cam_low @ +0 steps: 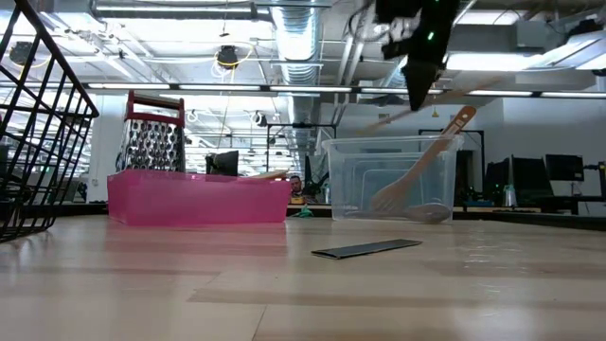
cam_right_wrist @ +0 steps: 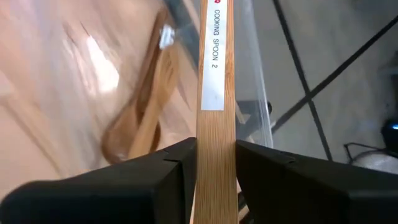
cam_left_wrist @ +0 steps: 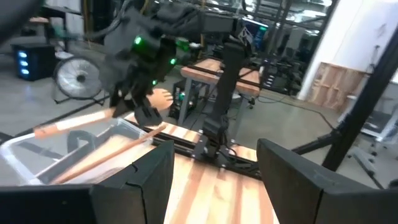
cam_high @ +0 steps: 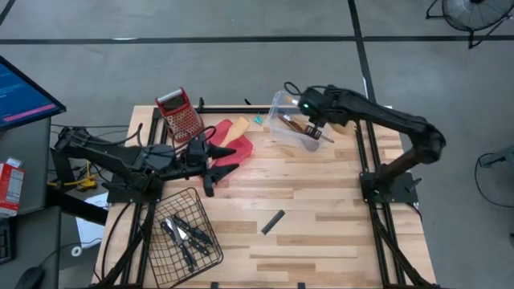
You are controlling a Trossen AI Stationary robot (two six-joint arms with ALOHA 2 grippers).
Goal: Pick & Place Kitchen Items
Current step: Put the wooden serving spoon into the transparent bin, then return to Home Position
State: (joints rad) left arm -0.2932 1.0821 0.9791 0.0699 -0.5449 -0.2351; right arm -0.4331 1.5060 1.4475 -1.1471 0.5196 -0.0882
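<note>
Right hand (cam_right_wrist: 214, 163) hangs above the clear plastic bin (cam_high: 291, 120) at the far side of the counter (cam_high: 321, 209), its two dark fingers clamped on the flat handle of a light wooden cooking spoon (cam_right_wrist: 215, 112). A white strip label on that smooth, straight-grained handle reads "COOKING SPOON 2". Inside the bin, a wooden fork (cam_low: 417, 175) with a slotted head leans against the transparent wall, handle tilted upward.

Left hand (cam_high: 210, 167) hovers high near the red tray (cam_high: 241, 149), fingers spread wide and holding nothing. Beside the tray stands a metal box grater (cam_high: 181, 112) with a red top and perforated steel faces. A black wire basket (cam_high: 169, 249) at the near left corner holds several steel-bladed knives with black handles (cam_high: 186, 233), lying in a loose heap. One thin, dark, flat strip (cam_high: 273, 222) lies alone on the pale butcher-block planks, well apart from everything else.
</note>
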